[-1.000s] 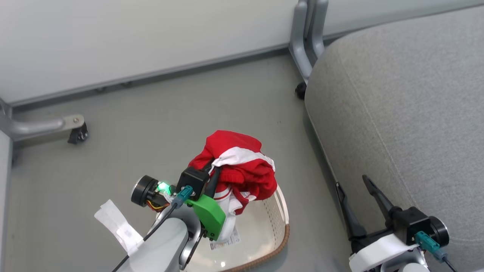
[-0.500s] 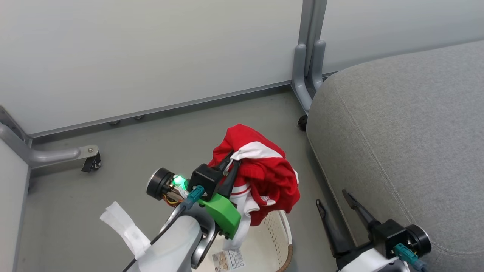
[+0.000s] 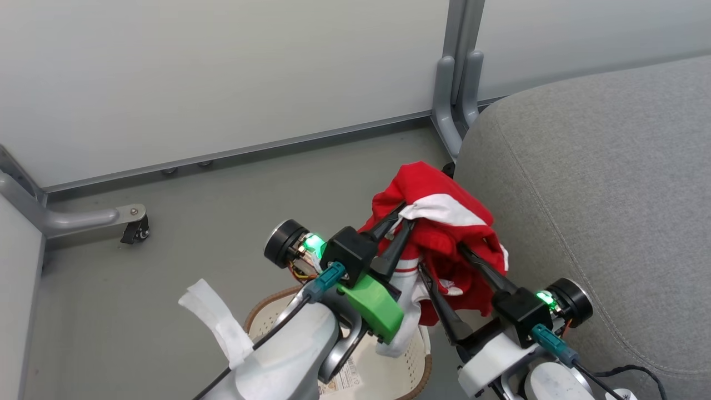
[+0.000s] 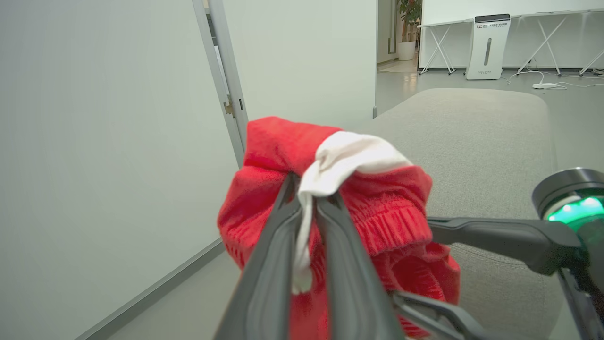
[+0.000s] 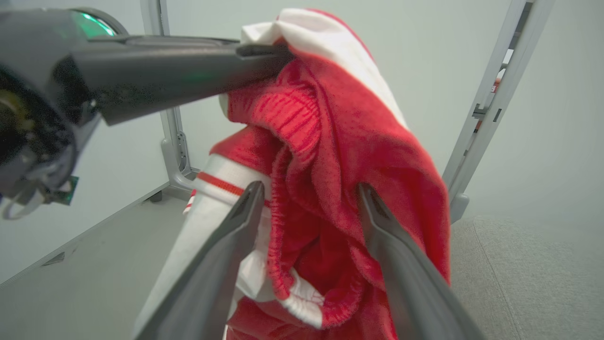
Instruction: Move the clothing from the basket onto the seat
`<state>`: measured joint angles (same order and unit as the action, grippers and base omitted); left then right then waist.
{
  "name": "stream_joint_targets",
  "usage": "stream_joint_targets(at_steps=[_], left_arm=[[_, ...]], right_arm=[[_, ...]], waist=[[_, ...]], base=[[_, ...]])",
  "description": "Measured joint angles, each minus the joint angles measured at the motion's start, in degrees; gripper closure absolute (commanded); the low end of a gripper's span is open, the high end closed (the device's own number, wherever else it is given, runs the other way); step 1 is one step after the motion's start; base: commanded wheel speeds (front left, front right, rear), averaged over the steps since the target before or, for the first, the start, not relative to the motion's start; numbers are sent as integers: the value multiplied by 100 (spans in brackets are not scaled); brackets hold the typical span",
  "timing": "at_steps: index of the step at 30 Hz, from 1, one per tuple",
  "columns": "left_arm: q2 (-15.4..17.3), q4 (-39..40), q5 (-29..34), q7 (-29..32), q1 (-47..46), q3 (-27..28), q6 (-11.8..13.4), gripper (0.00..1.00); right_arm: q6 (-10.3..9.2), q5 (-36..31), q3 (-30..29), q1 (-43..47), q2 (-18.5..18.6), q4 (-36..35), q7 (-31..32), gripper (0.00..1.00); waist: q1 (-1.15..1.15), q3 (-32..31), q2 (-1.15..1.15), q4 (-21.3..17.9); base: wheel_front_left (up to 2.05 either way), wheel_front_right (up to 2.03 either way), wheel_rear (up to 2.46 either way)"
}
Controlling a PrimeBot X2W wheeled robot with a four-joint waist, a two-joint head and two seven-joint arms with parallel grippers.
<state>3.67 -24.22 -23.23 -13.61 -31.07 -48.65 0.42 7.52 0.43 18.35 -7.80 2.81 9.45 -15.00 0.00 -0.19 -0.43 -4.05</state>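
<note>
clothing [image 3: 444, 222]: red and white, bunched and hanging in the air past the basket [image 3: 266, 311], just beside the edge of the seat [image 3: 600, 194] and not yet on it.
slip risk: the hold looks like a thin pinch on one white fold. A jolt could pull it free, and the bundle would likely drop to the floor [image 3: 222, 194] between basket and seat.
snag risk: a white end trails low and may catch the basket rim.
left claw [image 3: 404, 215]: clamped together on the white fold at the top of the bundle.
right claw [image 3: 441, 258]: spread wide, its fingers straddling the lower red folds and seeming to brush them without gripping.
</note>
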Motion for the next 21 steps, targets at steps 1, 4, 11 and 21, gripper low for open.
stream_joint_targets(at_steps=[1,4,11,21], left_arm=[[-16,76,-32,23,-44,-42,-7,100],[-41,246,-98,73,-114,-132,-35,100],[-60,614,-188,198,-218,-325,-14,100],[-62,755,-213,328,-255,-458,9,100]], right_arm=[[0,3,49,-29,0,51,0,0],[0,0,46,-78,1,160,0,0],[0,-167,-260,-131,-1,268,0,0],[0,-202,-278,-132,1,198,0,88]], waist=[[0,12,0,14],[0,33,0,43],[0,48,0,73],[0,79,0,94]], base=[[0,0,0],[0,0,0],[0,0,0],[0,0,0]])
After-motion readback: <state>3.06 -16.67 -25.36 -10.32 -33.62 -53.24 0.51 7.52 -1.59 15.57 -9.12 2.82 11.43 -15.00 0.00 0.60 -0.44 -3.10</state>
